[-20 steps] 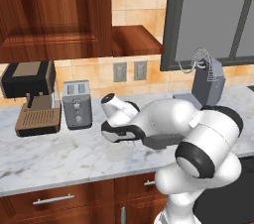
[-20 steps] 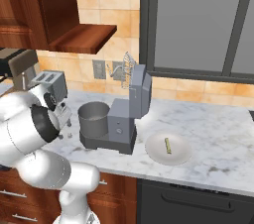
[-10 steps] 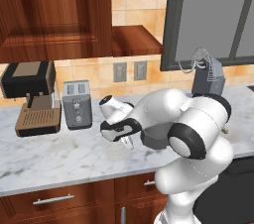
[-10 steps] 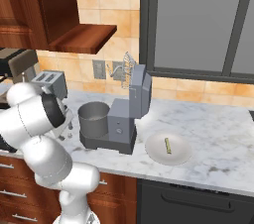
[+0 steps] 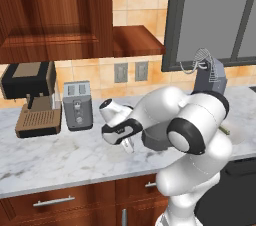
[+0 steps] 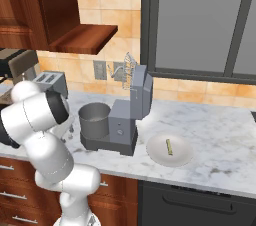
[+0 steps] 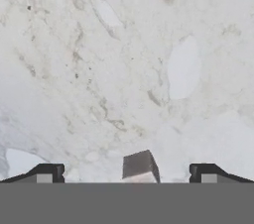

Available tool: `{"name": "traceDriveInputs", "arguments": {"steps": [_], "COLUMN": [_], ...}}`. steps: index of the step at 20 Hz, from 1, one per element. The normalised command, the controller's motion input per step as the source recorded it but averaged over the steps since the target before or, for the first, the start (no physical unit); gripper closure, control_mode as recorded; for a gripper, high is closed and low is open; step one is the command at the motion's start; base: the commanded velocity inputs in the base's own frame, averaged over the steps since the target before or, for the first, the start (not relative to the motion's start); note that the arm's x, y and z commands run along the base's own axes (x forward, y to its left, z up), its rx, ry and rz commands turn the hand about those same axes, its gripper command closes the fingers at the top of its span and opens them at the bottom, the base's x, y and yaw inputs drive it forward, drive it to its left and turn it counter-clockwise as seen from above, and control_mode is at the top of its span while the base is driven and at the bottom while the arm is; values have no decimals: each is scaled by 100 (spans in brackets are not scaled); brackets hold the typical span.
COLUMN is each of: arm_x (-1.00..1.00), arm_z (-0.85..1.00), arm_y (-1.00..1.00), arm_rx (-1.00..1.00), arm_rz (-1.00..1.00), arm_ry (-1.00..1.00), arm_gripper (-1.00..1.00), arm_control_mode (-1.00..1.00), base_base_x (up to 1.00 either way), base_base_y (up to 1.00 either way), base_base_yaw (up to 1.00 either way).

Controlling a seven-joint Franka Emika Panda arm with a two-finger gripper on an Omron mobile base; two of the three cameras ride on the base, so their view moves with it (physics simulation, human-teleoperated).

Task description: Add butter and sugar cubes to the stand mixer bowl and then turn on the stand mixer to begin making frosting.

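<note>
So the sugar cube (image 7: 140,165) sits at the bottom middle of the hand view, a little brownish block lying on the marble counter (image 7: 124,69), right between the two dark fingertips (image 7: 47,172). The gripper (image 7: 127,174) is spread wide, with a gap on each side of the cube, so nothing is pinched. In the left base view the gripper (image 5: 129,145) hangs low over the counter at centre frame, just right of the silver toaster (image 5: 77,105).

The stand mixer bowl (image 6: 95,120) is centre-left in the right base view, sitting on the stand mixer (image 6: 127,115) base, with the head tilted up and the whisk in the air. The butter (image 6: 169,146) lies on a white plate (image 6: 155,152) just right of the mixer, lower middle of that frame. The coffee machine (image 5: 32,97) is at the far left of the left base view.
</note>
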Motion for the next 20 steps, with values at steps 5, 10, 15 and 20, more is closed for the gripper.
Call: {"name": "traceDriveInputs", "arguments": {"steps": [5,10,15,20], "arm_x": [13,32,14,-9], "arm_z": [-15,-4,-9,-20], "arm_y": [0,0,-4,-36], "arm_rx": [0,0,0,0], "arm_rz": [1,1,0,0], "arm_ry": [0,0,0,0], "arm_gripper": [-100,-100,-100,-100], "arm_control_mode": [-100,-100,-100,-100], "base_base_x": [0,0,0,0], "base_base_y": [0,0,0,0], "base_base_yaw": [0,0,0,0]}}
